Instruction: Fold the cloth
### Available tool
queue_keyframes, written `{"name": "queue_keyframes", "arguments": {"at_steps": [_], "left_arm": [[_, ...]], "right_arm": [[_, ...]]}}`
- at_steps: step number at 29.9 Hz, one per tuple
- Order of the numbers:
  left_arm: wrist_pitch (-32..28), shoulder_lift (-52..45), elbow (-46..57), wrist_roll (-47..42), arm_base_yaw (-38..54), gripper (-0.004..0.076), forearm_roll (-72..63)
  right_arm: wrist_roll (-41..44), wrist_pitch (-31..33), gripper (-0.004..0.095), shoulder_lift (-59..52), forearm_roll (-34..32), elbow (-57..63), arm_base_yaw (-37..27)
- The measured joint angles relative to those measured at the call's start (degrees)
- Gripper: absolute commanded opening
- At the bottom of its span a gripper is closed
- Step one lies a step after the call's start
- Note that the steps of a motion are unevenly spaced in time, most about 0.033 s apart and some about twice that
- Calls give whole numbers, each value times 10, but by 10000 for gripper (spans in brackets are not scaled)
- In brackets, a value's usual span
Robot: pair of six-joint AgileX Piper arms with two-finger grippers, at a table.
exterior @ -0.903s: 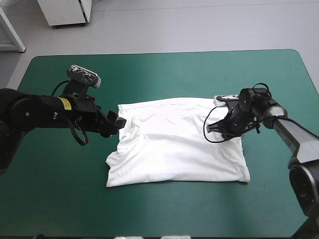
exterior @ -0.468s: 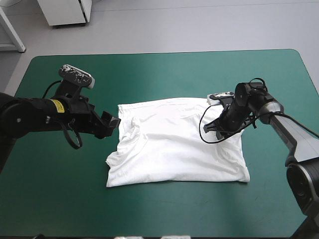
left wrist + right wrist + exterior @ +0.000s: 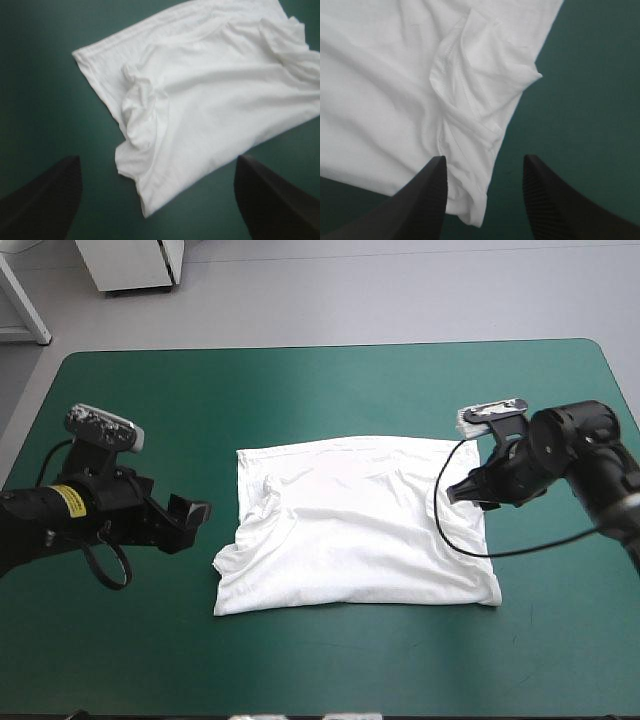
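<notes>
Creases marked the T-shirt [image 3: 350, 530], which lay as a rough white rectangle mid-table on the teal-green cover [image 3: 300, 390] in the high view. The left gripper [image 3: 192, 519] hung well clear of its left edge, and the right gripper [image 3: 458, 490] sat just over its right edge.

In the left wrist view, the black fingers [image 3: 42, 200] stood wide apart, holding nothing. The shirt lay ahead of them, a bunched sleeve [image 3: 140, 115] nearest.

In the right wrist view, the fingers [image 3: 417, 205] were likewise spread and empty, straddling the shirt's loose, layered corner [image 3: 480, 130].

A pinch there might well catch only the top layer, so a lift would peel the fold open. The bunched sleeve could likewise drag and skew the next fold.
</notes>
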Motion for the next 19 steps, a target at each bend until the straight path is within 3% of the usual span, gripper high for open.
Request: {"name": "queue_keyframes", "arguments": {"at_steps": [11, 19], "left_arm": [[-3, 0, 269, -11, 0, 603, 3], [-79, 54, 318, -33, 0, 603, 4]], "right_arm": [[45, 16, 459, -185, -24, 77, 0], [56, 16, 459, -207, -25, 128, 0]]}}
